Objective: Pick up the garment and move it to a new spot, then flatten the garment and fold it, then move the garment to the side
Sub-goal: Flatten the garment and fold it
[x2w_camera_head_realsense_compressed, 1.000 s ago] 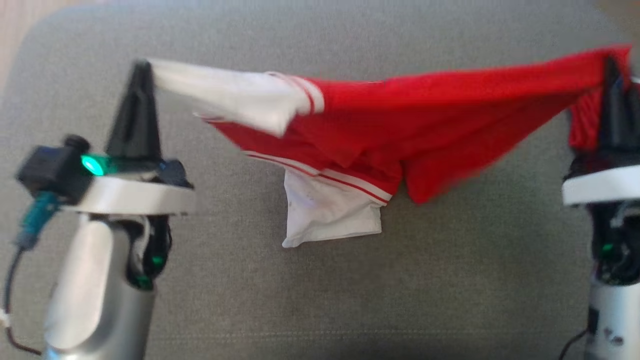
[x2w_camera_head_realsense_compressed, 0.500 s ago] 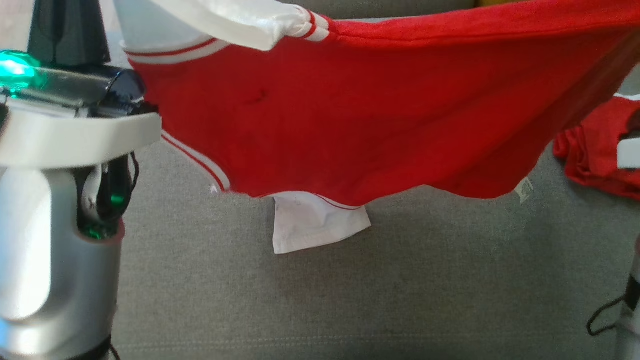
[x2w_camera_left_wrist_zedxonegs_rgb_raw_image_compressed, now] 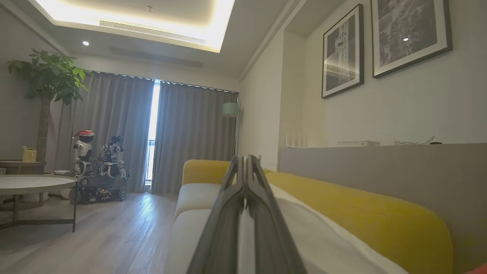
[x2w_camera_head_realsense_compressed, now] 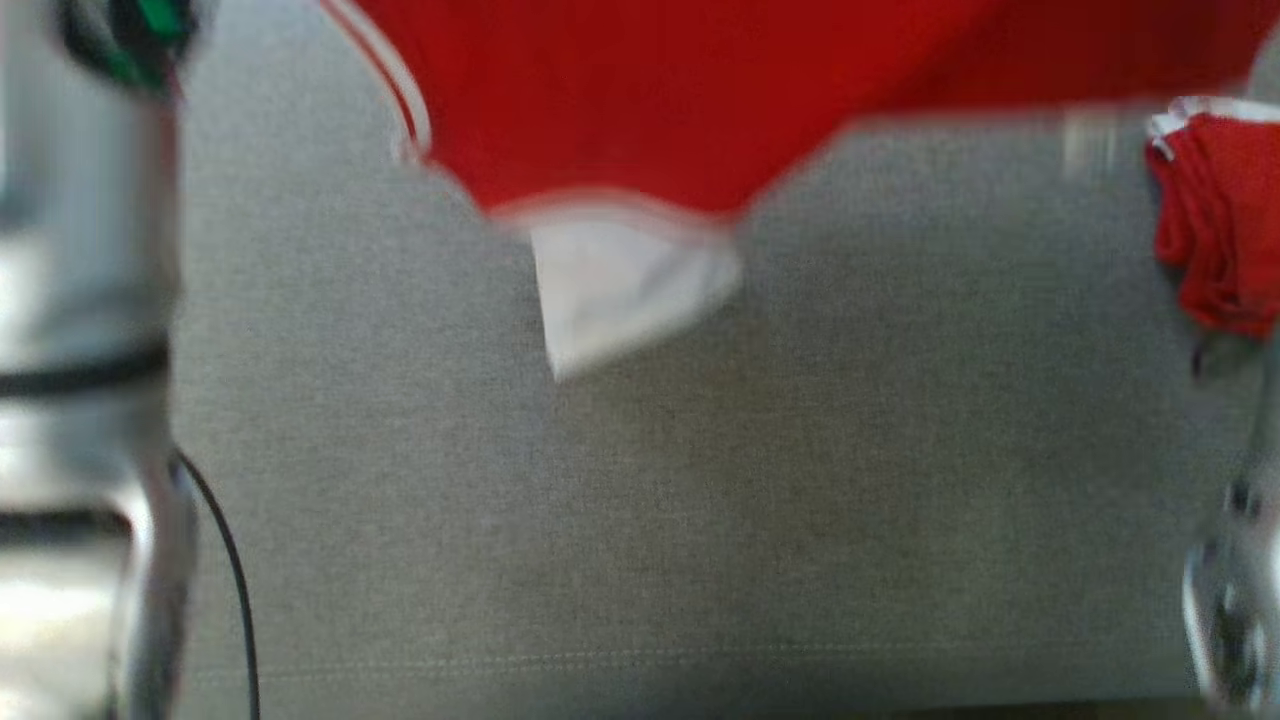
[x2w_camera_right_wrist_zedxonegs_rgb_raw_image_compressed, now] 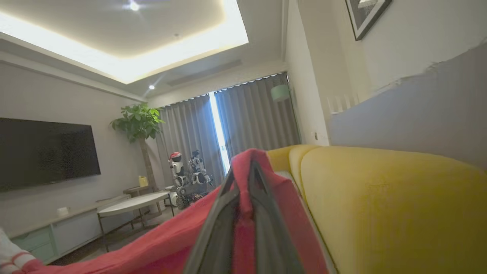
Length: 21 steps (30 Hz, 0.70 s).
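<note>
Left gripper point(x2w_camera_left_wrist_zedxonegs_rgb_raw_image_compressed: 245, 163): the fingers are pressed together and pinch white cloth of the garment, which spreads away toward 4 o'clock in the left wrist view.
Right gripper point(x2w_camera_right_wrist_zedxonegs_rgb_raw_image_compressed: 243, 171): it is clamped tight on a red fold, which drapes over both fingers and trails off toward 8 o'clock in the right wrist view.
Garment point(x2w_camera_head_realsense_compressed: 650, 90): it hangs in the air as a red sheet across 12 o'clock of the head view, clear of the grey seat point(x2w_camera_head_realsense_compressed: 700, 500). A white sleeve point(x2w_camera_head_realsense_compressed: 625, 285) dangles from its low point, and a separate red folded cloth lies on the seat at 3 o'clock.
Left forearm point(x2w_camera_head_realsense_compressed: 80, 400): it stands blurred at 9 o'clock.
Change: a second ago the cloth was strung between both grippers at mid-picture. Now it has risen to the top edge, and the sleeve has risen with it.
Meaning: the lift looks well under way with both ends secure. Carrying the garment to a new spot and laying it flat remain.
Risk: the dangling sleeve could land folded under.
</note>
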Available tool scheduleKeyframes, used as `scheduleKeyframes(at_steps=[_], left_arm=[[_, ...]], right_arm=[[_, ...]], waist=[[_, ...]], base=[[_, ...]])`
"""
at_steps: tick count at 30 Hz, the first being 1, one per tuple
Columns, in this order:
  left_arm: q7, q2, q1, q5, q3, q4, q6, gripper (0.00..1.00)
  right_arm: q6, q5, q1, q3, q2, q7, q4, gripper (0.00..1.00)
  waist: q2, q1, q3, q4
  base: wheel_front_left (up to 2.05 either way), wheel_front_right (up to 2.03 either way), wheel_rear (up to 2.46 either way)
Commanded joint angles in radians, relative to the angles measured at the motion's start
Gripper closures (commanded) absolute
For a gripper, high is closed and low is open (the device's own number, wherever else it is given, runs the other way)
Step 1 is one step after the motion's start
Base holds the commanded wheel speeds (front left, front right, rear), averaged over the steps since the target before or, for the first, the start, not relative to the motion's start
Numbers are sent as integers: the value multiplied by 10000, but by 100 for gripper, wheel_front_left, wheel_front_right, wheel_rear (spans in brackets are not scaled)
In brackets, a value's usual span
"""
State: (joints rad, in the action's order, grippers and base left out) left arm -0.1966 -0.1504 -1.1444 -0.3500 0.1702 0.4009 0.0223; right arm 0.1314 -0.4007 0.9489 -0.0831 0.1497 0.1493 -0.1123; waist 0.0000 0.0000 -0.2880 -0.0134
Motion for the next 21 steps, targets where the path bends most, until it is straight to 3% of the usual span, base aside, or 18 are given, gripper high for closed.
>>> scheduleKeyframes(at_steps=[1,10,16,21], left_arm=[[-116,-432,-722,132,-352,13,5,100],[-632,-682,-3453,506,-629,3362,69,100],[-423,-74,-3052,221,-529,5947,197,100],[-266,425,-2218,-64,-480,7529,356,100]], right_arm=[[-7,-118,701,269,-67,-207,28,100],[-7,-157,4179,1256,-511,-2689,-4858,100],[-7,219,4431,2232,-588,-2963,-7881,100],[-7,131,3966,2720,-667,-2980,-9710,100]], waist=[[0,0,-196,133],[0,0,-201,305],[0,0,-927,-1],[0,0,-1453,-207]], base=[[0,0,0],[0,0,0],[0,0,0],[0,0,0]])
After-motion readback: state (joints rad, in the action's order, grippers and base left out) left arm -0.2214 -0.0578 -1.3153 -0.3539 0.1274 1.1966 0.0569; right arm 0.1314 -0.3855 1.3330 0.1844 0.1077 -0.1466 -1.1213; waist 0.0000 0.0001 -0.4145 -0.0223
